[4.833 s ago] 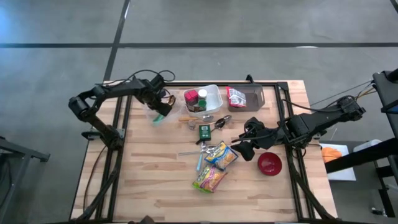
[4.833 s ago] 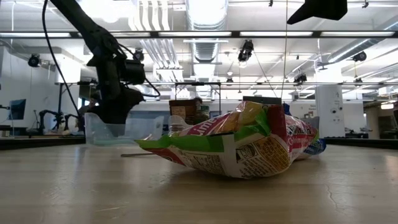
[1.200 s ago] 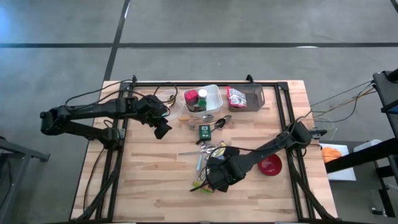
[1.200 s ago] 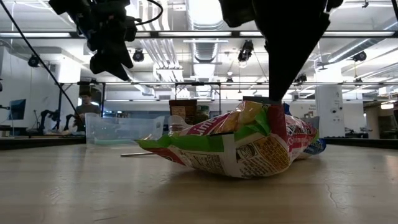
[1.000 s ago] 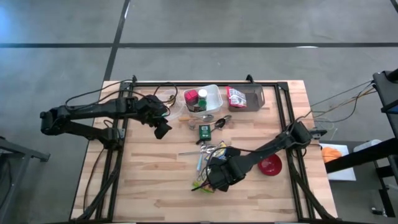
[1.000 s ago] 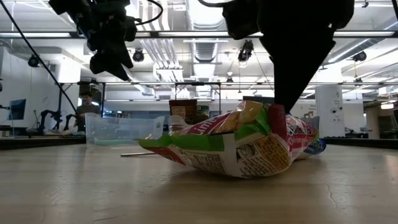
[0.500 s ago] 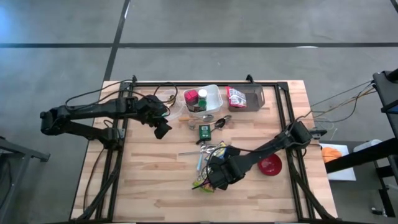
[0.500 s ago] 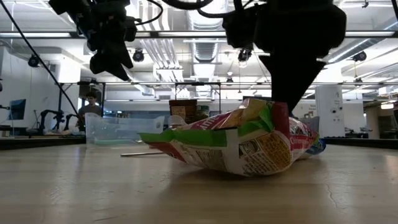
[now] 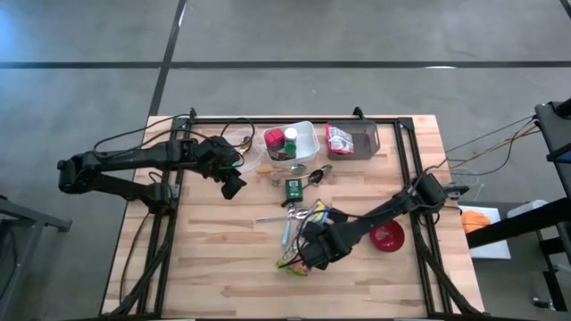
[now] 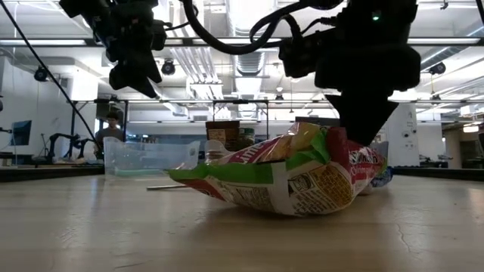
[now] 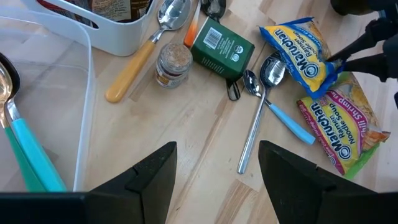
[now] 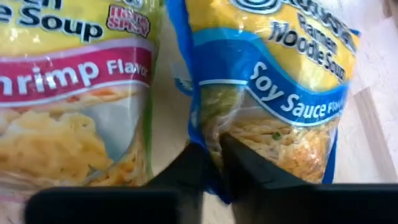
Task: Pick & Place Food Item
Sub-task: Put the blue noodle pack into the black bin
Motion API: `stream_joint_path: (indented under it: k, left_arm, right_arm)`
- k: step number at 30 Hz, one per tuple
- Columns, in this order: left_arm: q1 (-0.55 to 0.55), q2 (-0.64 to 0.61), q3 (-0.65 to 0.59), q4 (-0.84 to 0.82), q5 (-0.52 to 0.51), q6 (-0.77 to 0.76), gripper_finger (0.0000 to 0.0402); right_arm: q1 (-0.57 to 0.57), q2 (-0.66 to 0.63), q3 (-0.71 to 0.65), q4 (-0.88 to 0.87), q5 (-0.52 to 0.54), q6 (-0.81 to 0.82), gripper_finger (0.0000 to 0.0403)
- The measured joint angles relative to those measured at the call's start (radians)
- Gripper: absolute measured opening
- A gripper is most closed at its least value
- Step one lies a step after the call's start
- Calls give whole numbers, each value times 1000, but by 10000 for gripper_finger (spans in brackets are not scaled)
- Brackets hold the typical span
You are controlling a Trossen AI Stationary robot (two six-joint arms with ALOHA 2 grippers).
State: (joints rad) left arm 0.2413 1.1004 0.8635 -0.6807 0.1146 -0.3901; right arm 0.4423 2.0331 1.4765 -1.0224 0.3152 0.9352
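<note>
The right gripper (image 12: 211, 163) pinches the lower edge of the blue soy ramen pack (image 12: 280, 93), centre frame on the counter (image 9: 223, 259), beside a shrimp pack (image 12: 74, 93). Left gripper (image 9: 230, 185) hovers, fingers parted.

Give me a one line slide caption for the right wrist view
Right end effector pinches the edge of the blue soy sauce ramen packet, beside the shrimp flavor noodle packet on the wooden table.
</note>
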Motion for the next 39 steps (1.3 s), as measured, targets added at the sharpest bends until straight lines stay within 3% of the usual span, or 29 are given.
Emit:
stream_joint_path:
  k: [3, 15, 28, 39]
  left_arm:
    - [0, 0, 0, 0, 0, -1, 227]
    - [0, 0, 0, -5, 0, -2, 228]
    - [0, 0, 0, -4, 0, -2, 228]
    - [0, -1, 1, -4, 0, -3, 228]
  right_arm:
    - [0, 0, 5, 9, -5, 6, 16]
    - [3, -90, 35, 17, -26, 194, 8]
    - [-39, -267, 25, -8, 128, 347, 7]
    - [-166, -465, 3, -54, 233, 264, 7]
